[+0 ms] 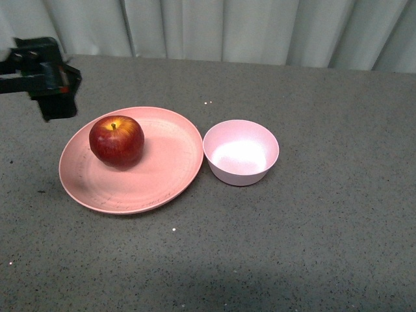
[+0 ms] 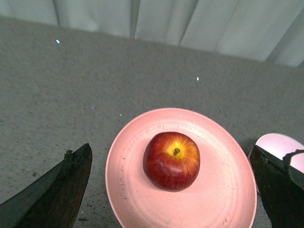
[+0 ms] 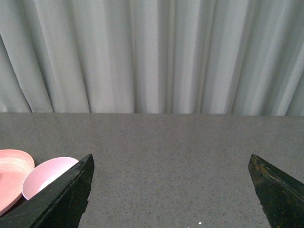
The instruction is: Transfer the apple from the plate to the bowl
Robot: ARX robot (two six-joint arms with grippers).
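On plate [image 1: 162, 170], apple [image 1: 117, 140] sits stem-up; bowl [image 1: 241, 153] just beside, right.

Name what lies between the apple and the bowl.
Only a bare stretch of the plate and its rim lie between the apple and the bowl. Nothing else sits there, as the front view shows.

Black arm [image 1: 44, 77], dark tapered jaws

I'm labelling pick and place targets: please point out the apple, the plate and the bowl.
apple [image 1: 117, 142], front view, on its red skin below the stem.
plate [image 1: 168, 162], front view, on bare surface beside the apple.
bowl [image 1: 241, 156], front view, on its whitish inside.
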